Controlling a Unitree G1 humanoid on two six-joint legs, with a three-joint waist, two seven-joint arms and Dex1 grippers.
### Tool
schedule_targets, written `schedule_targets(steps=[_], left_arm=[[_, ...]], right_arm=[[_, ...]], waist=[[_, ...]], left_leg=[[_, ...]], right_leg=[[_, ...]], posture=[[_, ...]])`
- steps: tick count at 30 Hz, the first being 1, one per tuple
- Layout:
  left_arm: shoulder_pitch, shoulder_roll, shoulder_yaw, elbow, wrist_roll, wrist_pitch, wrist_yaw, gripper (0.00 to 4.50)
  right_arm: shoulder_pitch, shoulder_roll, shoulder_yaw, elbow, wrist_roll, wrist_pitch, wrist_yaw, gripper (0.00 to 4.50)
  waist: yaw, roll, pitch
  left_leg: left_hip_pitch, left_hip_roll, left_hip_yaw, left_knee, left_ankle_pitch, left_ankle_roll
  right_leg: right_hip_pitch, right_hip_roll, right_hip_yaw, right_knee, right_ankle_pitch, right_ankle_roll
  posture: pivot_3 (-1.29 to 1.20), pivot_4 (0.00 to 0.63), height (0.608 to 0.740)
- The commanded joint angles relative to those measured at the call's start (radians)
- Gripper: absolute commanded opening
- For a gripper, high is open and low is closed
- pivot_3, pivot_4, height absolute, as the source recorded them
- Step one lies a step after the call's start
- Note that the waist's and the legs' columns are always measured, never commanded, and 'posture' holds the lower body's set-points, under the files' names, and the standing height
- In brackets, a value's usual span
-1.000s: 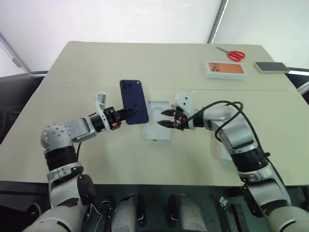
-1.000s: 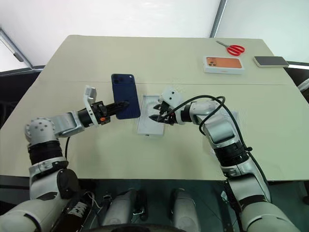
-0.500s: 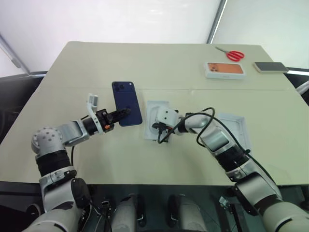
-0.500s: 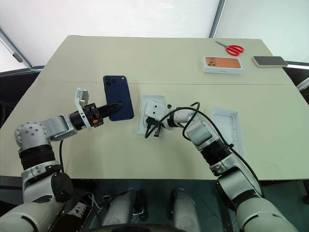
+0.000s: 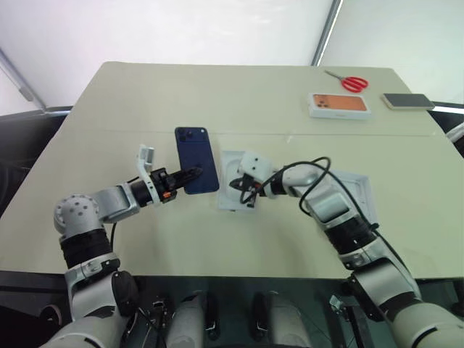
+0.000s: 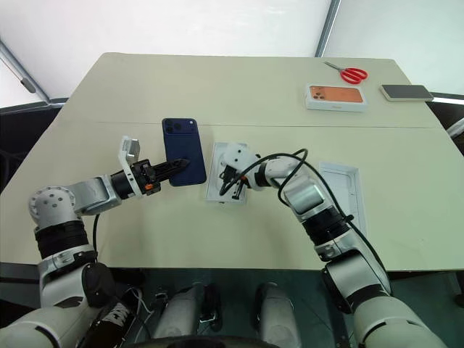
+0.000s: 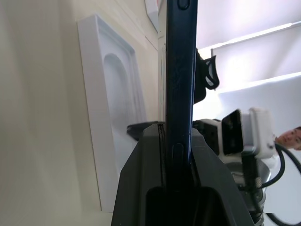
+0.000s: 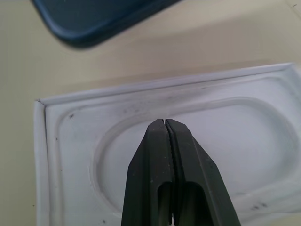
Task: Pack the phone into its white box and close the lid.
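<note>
— What did the pincers hold?
— The left pincer (image 5: 190,176) clamped the phone (image 5: 197,159) flat above the worktop (image 5: 217,94). The right pincer (image 8: 167,123), fingers pressed together empty, hovered over the white box (image 5: 230,185) beside it.

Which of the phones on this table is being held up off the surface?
The dark navy-blue phone, gripped by the left hand. The grey phone lies flat at the table's far right corner.

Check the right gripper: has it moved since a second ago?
Yes. The right gripper, now shut, has shifted toward the robot's left over the white box: earlier it hung past the box's right edge, now its tips are above the box's inside.
</note>
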Motion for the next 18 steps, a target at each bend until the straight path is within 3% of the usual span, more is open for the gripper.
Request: schedule_targets(steps=[1, 8, 18], left_arm=[[-0.034, -0.011, -0.03, 0.009, -0.024, 0.018, -0.017, 0.0], [-0.091, -0.006, -0.166, 0.118, 0.05, -0.021, -0.088, 0.0], [-0.177, 0.01, -0.267, 0.268, 0.146, -0.103, -0.2, 0.0]], right_arm=[[-0.023, -0.089, -0.086, -0.073, 0.016, 0.027, 0.017, 0.04], [0.086, -0.175, -0.154, -0.131, 0.059, 0.024, 0.032, 0.04], [0.106, -0.168, -0.146, -0.14, 0.045, 0.028, -0.015, 0.04]], waist=[[0.0, 0.0, 0.0], [-0.003, -0.001, 0.0], [-0.003, 0.0, 0.0]], left_leg=[[0.0, 0.0, 0.0, 0.0, 0.0, 0.0], [0.0, 0.001, 0.0, 0.0, 0.0, 0.0], [0.0, 0.001, 0.001, 0.0, 0.0, 0.0]], right_leg=[[0.0, 0.0, 0.0, 0.0, 0.0, 0.0], [0.0, 0.001, 0.0, 0.0, 0.0, 0.0], [-0.001, 0.001, -0.001, 0.0, 0.0, 0.0]], posture=[[0.0, 0.15, 0.738], [0.0, 0.15, 0.738], [0.0, 0.15, 0.738]])
